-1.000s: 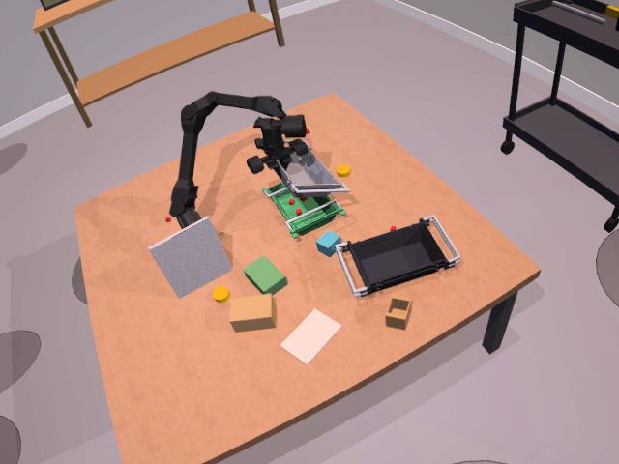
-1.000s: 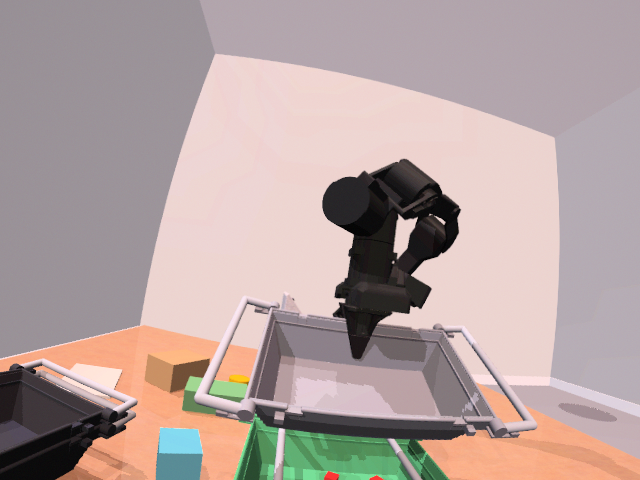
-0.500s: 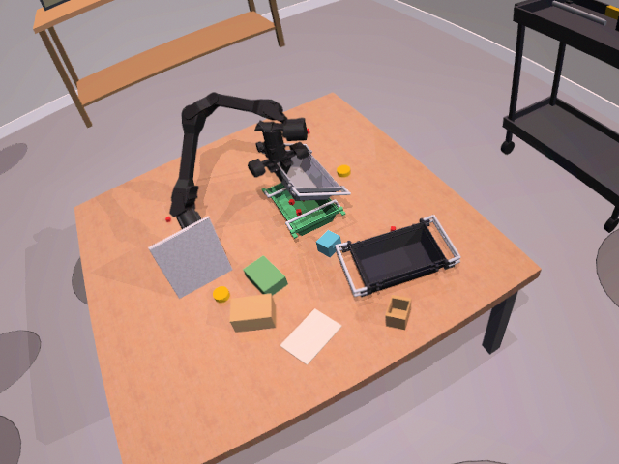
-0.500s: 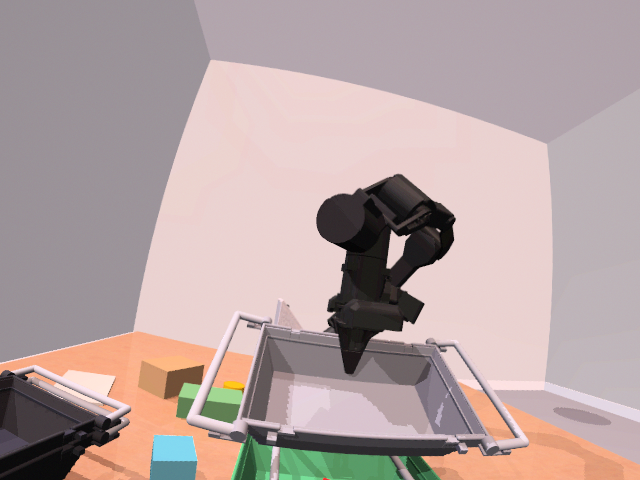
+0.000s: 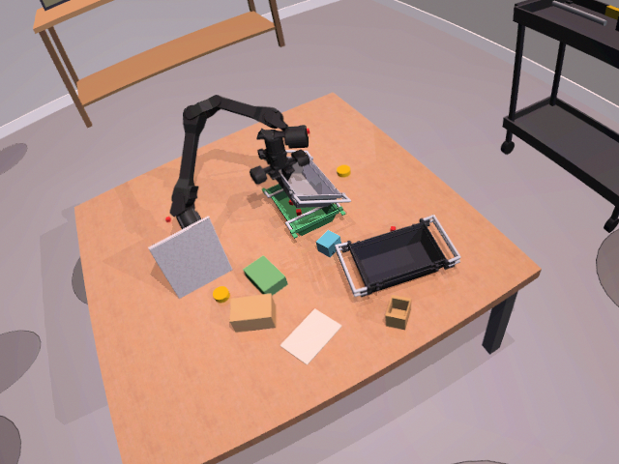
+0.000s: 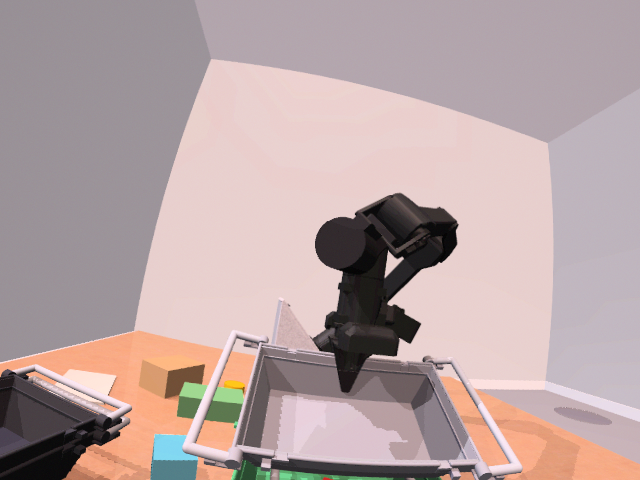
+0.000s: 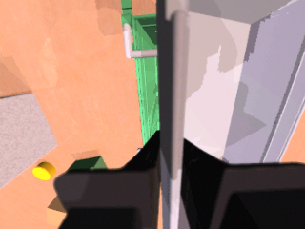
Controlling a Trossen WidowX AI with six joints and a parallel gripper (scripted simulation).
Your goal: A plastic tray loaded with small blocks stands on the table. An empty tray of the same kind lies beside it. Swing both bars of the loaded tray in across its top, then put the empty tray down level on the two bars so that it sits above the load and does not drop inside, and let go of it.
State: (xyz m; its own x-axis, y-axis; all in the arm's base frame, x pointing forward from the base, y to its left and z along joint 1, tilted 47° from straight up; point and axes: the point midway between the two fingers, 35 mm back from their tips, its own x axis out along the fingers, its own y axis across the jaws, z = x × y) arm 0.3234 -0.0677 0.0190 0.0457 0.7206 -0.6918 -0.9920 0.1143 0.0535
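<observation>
The loaded green tray [image 5: 315,225] [image 6: 247,469] stands on the table with red blocks [image 5: 298,212] inside. Its front bar [image 5: 304,218] lies in across the top. Its rear bar [image 5: 274,191] [image 7: 143,53] also reaches in over the tray, its far part hidden. The gripper [image 5: 285,185] [image 6: 345,384] [image 7: 172,143] is shut on a long side wall of the empty grey tray [image 5: 310,186] [image 6: 336,423] [image 7: 214,91]. It holds this tray above the green one, partly overlapping it. The grey tray looks tilted, its side away from the gripper lower. Its own bars stick out past its ends.
A black tray [image 5: 399,254] [image 6: 38,408] with bars out stands to the right. A cyan block [image 5: 328,243] [image 6: 174,457] is close to the green tray. A green block [image 5: 264,274], a wooden block [image 5: 252,311] and a leaning grey panel [image 5: 192,257] stand nearer the front left.
</observation>
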